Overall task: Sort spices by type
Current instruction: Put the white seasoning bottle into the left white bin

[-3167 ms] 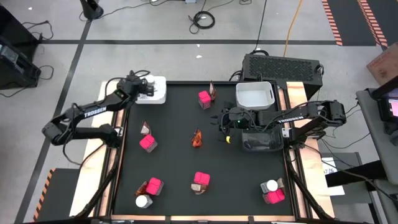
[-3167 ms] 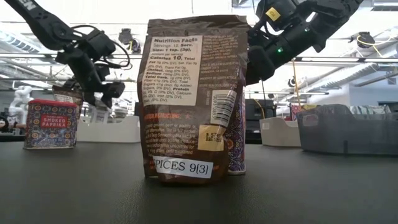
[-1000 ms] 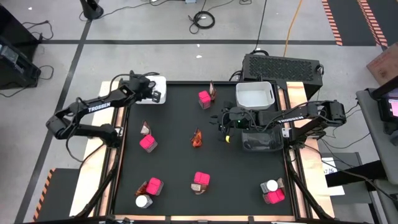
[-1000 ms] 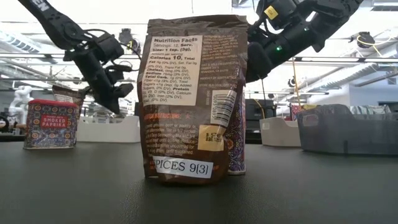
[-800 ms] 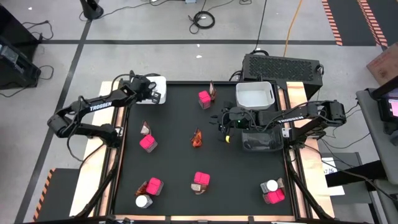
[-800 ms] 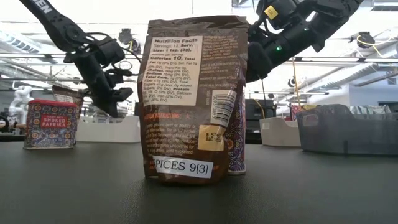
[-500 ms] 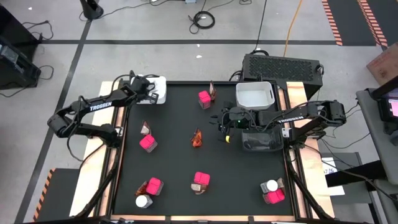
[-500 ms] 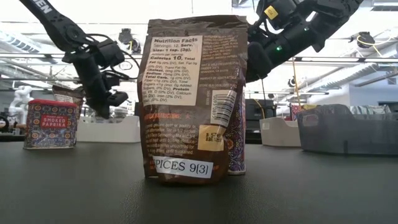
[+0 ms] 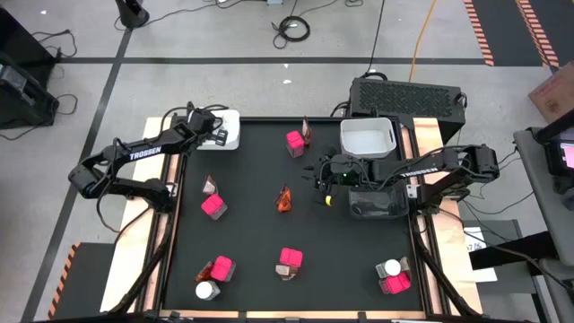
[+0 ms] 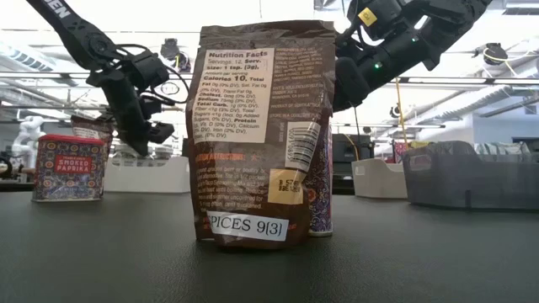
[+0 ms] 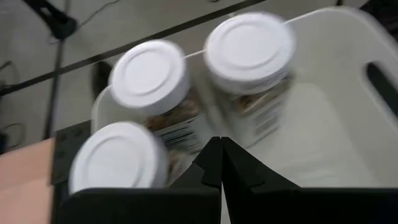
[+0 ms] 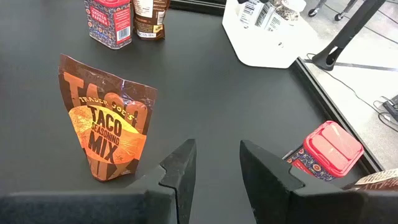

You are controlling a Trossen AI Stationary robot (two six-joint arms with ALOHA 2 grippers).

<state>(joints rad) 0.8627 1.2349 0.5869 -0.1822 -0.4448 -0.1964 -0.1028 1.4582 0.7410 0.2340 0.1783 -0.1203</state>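
Observation:
My left gripper (image 9: 217, 137) hangs shut over the white bin (image 9: 233, 124) at the table's far left corner. In the left wrist view its shut fingertips (image 11: 219, 143) stand above three white-capped jars (image 11: 149, 76) that rest upright on the bin's floor (image 11: 323, 124). My right gripper (image 9: 316, 176) hovers open right of centre, nothing between its fingers (image 12: 217, 152); an orange-brown sachet (image 12: 109, 134) stands on its bottom edge ahead of it. Pink boxes (image 9: 294, 141), sachets and jars (image 9: 207, 290) are scattered over the black table.
An empty white bin (image 9: 368, 137) sits at the far right, with a dark bin (image 9: 377, 205) just nearer, under my right arm. In the low view a tall sachet (image 10: 265, 130) fills the foreground and a paprika box (image 10: 70, 167) stands at left.
My left gripper has swung its tip toward the table's left edge above the white bin, turning at the wrist, and it stays shut.

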